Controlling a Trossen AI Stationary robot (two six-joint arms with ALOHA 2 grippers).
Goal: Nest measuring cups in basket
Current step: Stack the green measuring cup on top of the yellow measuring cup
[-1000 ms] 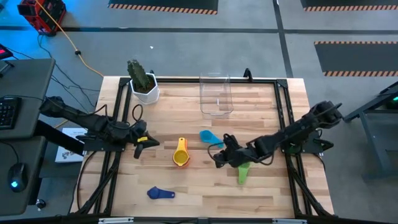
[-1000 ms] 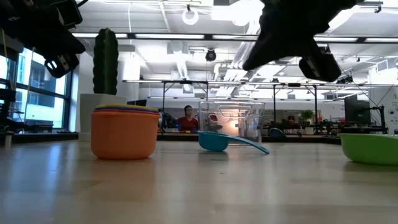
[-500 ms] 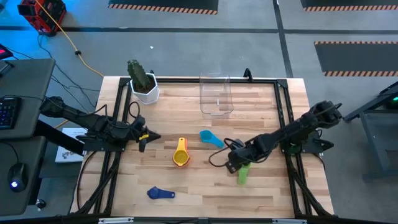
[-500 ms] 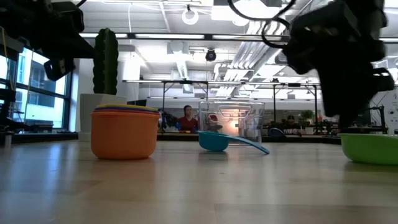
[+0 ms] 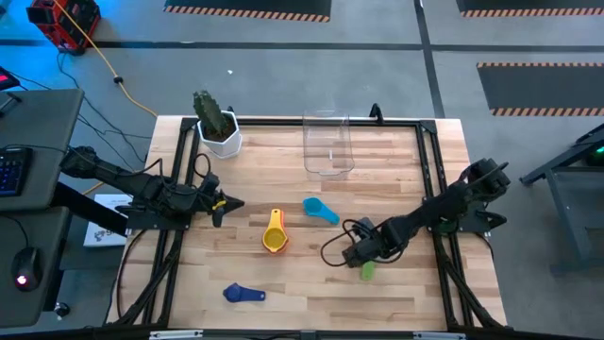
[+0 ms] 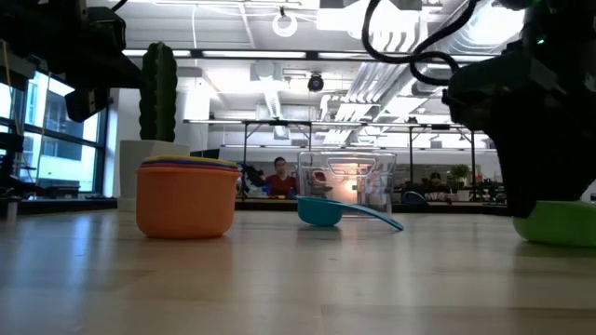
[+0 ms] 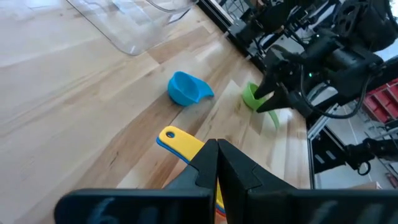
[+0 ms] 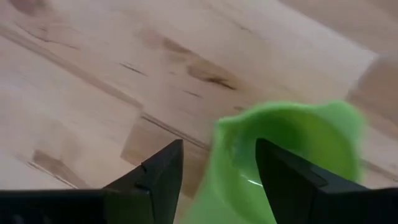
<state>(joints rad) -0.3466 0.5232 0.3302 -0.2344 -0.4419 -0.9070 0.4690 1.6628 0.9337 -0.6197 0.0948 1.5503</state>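
Orange cup stack (image 6: 186, 197), light blue cup (image 6: 328, 212), green cup (image 6: 559, 223) on table (image 6: 279, 279).

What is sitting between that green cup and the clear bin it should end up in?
Nothing directly: bare wood lies between the green measuring cup, under the open right gripper, and the clear basket. The light blue cup sits just beside that line.

wooden table (image 5: 396, 293) with cups (image 5: 274, 233), basket (image 5: 327, 144), cactus pot (image 5: 220, 135)

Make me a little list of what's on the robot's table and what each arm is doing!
right gripper: open, fingers around the green cup rim
left gripper: shut, waiting at the table's left side
orange cup stack: mid-table, yellow handle on top
light blue cup: alone, beside the stack
dark blue cup: near front edge
basket: empty, at the back
cactus pot: back left
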